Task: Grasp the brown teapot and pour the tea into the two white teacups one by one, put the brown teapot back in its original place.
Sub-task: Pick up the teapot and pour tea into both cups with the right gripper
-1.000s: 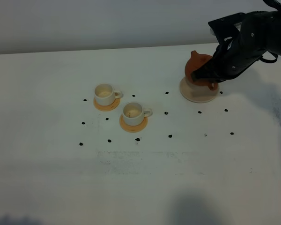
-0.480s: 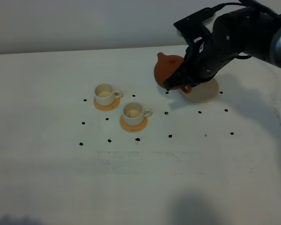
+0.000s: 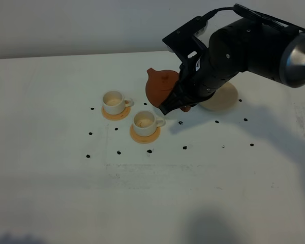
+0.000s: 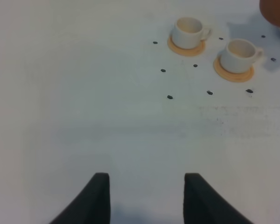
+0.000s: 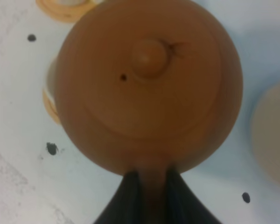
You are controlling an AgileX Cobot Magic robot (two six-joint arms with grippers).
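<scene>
The brown teapot [image 3: 160, 85] hangs in the air, tilted with its spout toward the left, just above and right of the nearer white teacup [image 3: 144, 121]. My right gripper [image 3: 182, 104] is shut on its loop handle; the right wrist view shows the teapot [image 5: 149, 84] from above, with the lid knob and the gripper [image 5: 151, 178] pinching the handle. The other white teacup [image 3: 113, 101] stands further left. Both cups sit on orange-tan coasters. The cream saucer [image 3: 224, 99] lies bare, half hidden behind the arm. My left gripper [image 4: 147, 196] is open over bare table, well short of the cups [image 4: 190, 31] [image 4: 241, 54].
Small black dots [image 3: 184, 148] are scattered over the white table around the cups and the saucer. The right arm [image 3: 244, 51] reaches across the middle of the table from the right. The table's far edge [image 3: 66, 55] meets a plain wall.
My right gripper has lifted the teapot off the saucer and carried it left, toward the nearer cup. The saucer is now uncovered. The cups have not moved.
</scene>
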